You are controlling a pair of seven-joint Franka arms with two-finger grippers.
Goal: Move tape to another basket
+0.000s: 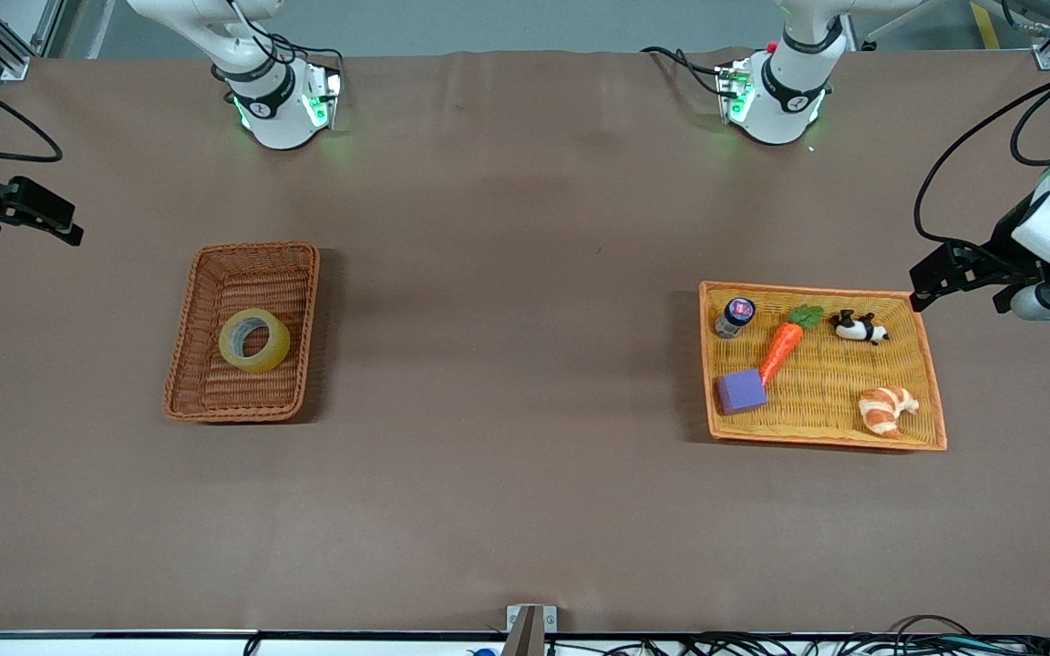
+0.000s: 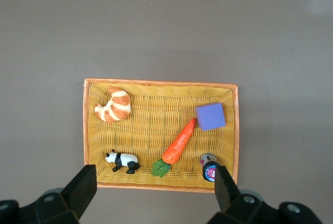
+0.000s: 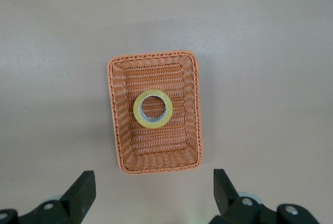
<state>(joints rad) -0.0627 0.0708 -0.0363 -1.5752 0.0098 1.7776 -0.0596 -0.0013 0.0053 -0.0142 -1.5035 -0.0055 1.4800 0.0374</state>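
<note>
Brown cloth covers the long desk (image 1: 507,510), with cables trailing along its edge nearest the front camera. Toward the left arm's end lies a flat orange-yellow woven tray (image 1: 931,392) holding five small items: a croissant toy (image 1: 887,409) nearest the camera, then a purple block (image 1: 741,392), then a toy carrot (image 1: 785,343) angled with its green leaves pointing away from the camera. Farther up the tray sit a panda figure (image 1: 859,327) and a small dark-capped bottle (image 1: 735,317), each near a corner. None of the five touches another, except that the carrot's tip comes close beside the block.

Toward the right arm's end, well apart from the tray, stands the basket (image 1: 180,364), deep and reddish-brown with woven sides. The tape (image 1: 254,340) lies inside it near the middle, flat with its hole facing up, clear of the basket's walls.

Both arms wait high at the desk's ends. The left hand (image 1: 961,275) hangs above the desk just beside the tray's corner farthest from the camera, its fingers (image 2: 80,190) spread wide and empty in the left wrist view. The right hand (image 1: 28,211) hangs above bare cloth at the opposite end, fingers (image 3: 83,193) likewise wide apart and holding nothing.
</note>
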